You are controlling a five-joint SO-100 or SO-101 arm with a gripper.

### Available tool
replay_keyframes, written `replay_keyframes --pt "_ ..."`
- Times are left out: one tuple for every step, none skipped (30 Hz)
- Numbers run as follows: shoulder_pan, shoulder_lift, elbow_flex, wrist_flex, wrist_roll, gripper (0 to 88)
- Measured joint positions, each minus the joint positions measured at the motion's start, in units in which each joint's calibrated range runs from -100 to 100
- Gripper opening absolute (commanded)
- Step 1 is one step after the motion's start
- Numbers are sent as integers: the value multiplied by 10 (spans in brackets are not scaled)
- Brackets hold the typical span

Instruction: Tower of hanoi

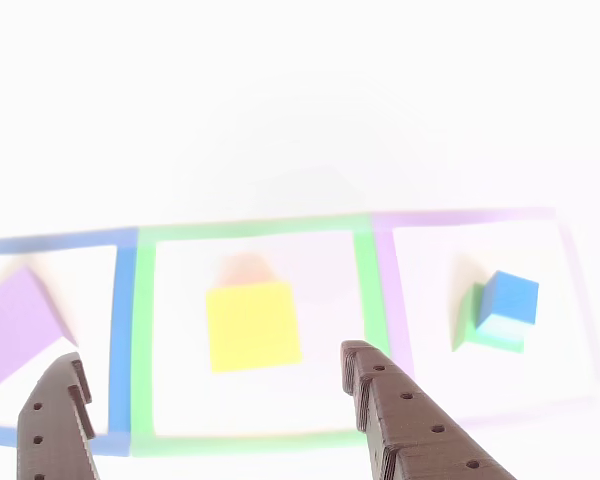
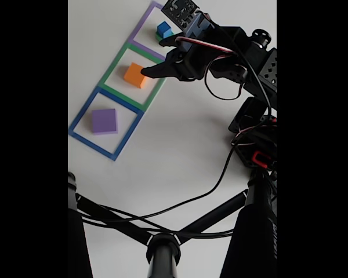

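Fingers spread wide and empty above the desk, with the orange-yellow block lying straight ahead between them.

1. The purple block, the largest, lies flat and alone inside the blue square outline, turned at an angle in the other view.
2. The orange-yellow block sits flat in the green outline, near its middle.
3. The green block rests in the purple outline.
4. The small blue cube sits on top of the green block.
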Motion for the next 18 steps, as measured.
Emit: replay_keyframes --pt "0 -1 35 -34 0 363" --pt "0 -1 67 -71 0 369" --pt "0 -1 101 -112 0 373" --pt "1 0 132 -155 0 376" --pt "4 6 163 -200 0 376" --pt "8 15 190 -244 0 376" --pt "11 27 215 -286 0 376" --pt "12 41 231 -323 0 376" --pt "13 57 245 -358 0 377" --pt "13 74 257 -392 0 377" --pt "12 93 268 -425 0 379" --pt "12 111 277 -454 0 379" --pt "12 133 285 -486 0 379" --pt "12 155 291 -520 0 380" --pt "12 182 293 -554 0 381" --pt "12 209 293 -588 0 381" --pt "12 236 293 -621 0 381" --pt "12 264 295 -651 0 380"
